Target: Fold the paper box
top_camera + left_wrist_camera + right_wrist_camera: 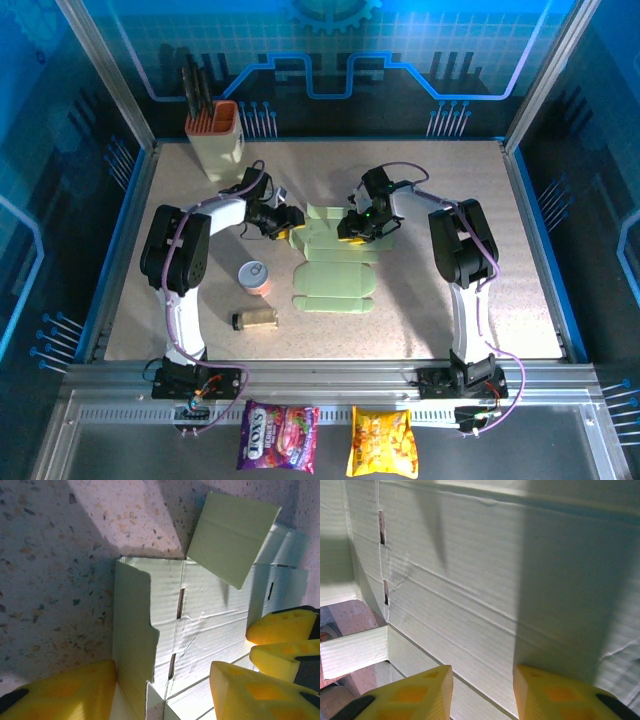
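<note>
Yellow pads [65, 695] of my left tool [162, 672] stand apart astride a raised side flap of the paper box [335, 270]. One pad sits just beside that flap, and nothing is clamped as far as I can see. My right tool [482, 672] hangs over the wide middle panel with its jaws parted, gripping nothing I can make out. The pale green card lies mid-desk [450, 310] between both arms, mostly flat, with its far flaps lifted. I judge the step in hand is standing the side walls up. Next I must pin the base while that flap is creased upright and tucked toward the slots.
</note>
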Tool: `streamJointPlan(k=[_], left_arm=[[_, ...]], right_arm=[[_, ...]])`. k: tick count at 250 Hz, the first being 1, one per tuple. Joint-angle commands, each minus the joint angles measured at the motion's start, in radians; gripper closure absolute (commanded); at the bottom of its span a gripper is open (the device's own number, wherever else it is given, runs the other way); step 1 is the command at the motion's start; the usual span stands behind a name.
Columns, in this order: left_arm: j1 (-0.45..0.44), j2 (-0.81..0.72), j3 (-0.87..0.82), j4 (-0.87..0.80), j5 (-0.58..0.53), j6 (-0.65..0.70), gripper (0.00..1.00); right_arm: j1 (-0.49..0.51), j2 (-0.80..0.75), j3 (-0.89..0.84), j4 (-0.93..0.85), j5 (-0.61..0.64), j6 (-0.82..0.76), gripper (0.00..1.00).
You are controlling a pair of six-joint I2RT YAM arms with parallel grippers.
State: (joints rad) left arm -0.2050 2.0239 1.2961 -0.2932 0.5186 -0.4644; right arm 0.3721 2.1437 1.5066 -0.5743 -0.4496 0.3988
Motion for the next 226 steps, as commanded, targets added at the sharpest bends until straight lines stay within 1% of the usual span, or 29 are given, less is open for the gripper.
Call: streamJointPlan(k=[1, 29, 45, 63, 88, 113, 154, 188, 226], left_arm=[[-0.007, 0.007, -0.02, 0.017, 0.045, 0.004, 0.46], [-0.015, -0.01, -0.018, -0.037, -0.044, 0.03, 0.46], [-0.02, -0.01, -0.004, -0.081, -0.091, 0.051, 0.48], [-0.022, -0.004, 0.012, -0.12, -0.125, 0.071, 0.53], [-0.023, -0.006, 0.019, -0.138, -0.136, 0.085, 0.64], [-0.022, -0.028, 0.003, -0.116, -0.125, 0.083, 0.72], [-0.01, -0.057, -0.032, -0.061, -0.067, 0.062, 0.79], [0.013, -0.071, -0.073, 0.019, 0.033, -0.001, 0.81], [0.016, -0.077, -0.098, 0.082, 0.096, -0.051, 0.81]], right_arm=[[0.01, 0.032, -0.019, -0.007, 0.0, -0.004, 0.61], [0.01, 0.03, -0.025, -0.002, 0.002, -0.001, 0.61], [0.011, 0.03, -0.025, -0.001, 0.001, 0.0, 0.61], [0.011, 0.028, -0.024, -0.001, 0.001, -0.002, 0.61], [0.013, 0.028, -0.025, -0.001, 0.003, -0.001, 0.61], [0.013, 0.028, -0.024, 0.001, 0.001, 0.001, 0.61], [0.013, 0.022, -0.029, 0.004, 0.003, 0.002, 0.61], [0.014, 0.019, -0.031, 0.004, 0.006, 0.002, 0.61], [0.014, 0.018, -0.032, 0.011, -0.005, 0.008, 0.61]])
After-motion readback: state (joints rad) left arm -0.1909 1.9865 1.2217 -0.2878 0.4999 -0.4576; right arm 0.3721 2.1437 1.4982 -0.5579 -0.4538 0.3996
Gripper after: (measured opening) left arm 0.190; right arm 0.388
